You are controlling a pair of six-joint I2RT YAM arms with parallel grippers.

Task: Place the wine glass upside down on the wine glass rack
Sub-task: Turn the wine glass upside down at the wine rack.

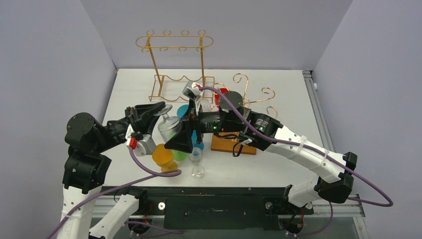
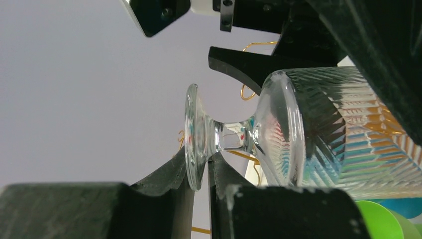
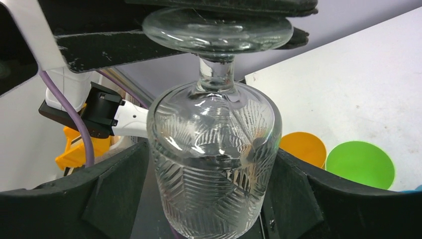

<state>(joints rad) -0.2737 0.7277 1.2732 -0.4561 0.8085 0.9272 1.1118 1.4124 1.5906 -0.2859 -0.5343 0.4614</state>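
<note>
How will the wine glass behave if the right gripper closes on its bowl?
Probably fragile: the wine glass is clear glass on a narrow stem. Likely slippery: the left gripper pinches only the smooth foot's rim. The bowl's ridges may give the open right gripper purchase.

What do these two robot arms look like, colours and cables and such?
Both have white shells and black joints: left arm, right arm. Each ends in a black gripper with two wedge-shaped fingers: left gripper, right gripper. A purple cable trails from each arm; white ties hold the right one. A small red part sits near the left wrist.
</note>
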